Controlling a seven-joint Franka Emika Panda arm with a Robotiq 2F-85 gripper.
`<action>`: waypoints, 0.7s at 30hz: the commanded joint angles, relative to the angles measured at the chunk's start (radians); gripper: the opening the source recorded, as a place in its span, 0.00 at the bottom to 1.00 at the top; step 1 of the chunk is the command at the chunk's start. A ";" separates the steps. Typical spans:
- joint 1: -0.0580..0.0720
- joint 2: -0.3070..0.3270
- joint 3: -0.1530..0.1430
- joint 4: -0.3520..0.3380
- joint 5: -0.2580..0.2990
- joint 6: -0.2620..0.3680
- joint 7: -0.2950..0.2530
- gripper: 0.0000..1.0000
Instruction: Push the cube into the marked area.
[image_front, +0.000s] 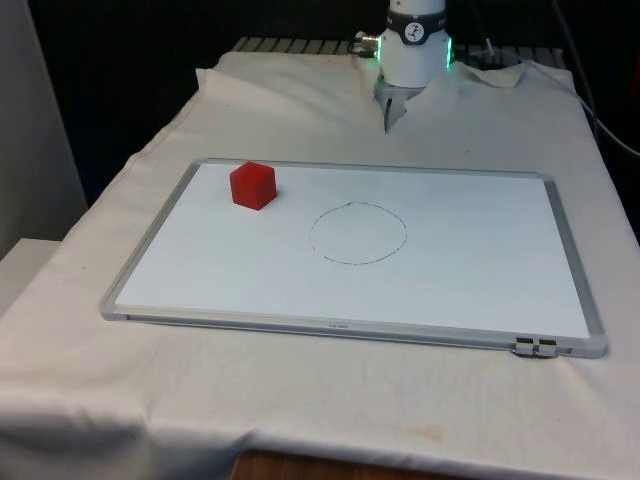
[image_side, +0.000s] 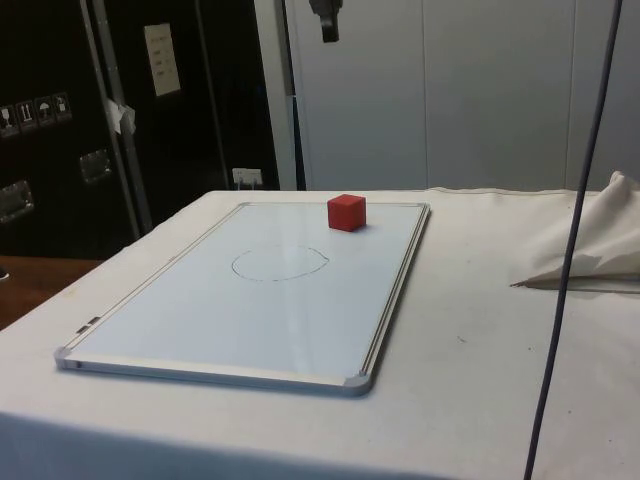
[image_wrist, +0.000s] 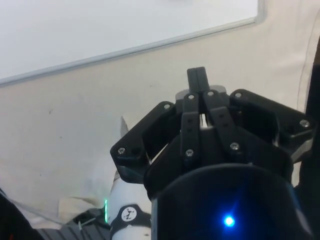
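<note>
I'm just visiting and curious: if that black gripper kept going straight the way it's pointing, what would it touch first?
Probably the whiteboard. In the wrist view the gripper, jaws together, points past the bare cloth to the whiteboard. The red cube and the drawn circle lie elsewhere. Depth is hard to judge.

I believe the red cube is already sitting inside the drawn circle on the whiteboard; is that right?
Not quite: the red cube sits on the whiteboard but outside the drawn circle, near the board's far corner at the front view's left. The front view shows a clear gap between them.
</note>
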 joint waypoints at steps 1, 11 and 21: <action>-0.005 -0.004 -0.010 -0.009 -0.006 0.020 -0.013 0.00; -0.011 0.007 -0.077 -0.037 -0.006 0.083 -0.077 0.00; -0.012 0.011 -0.121 -0.122 -0.005 0.175 -0.093 0.00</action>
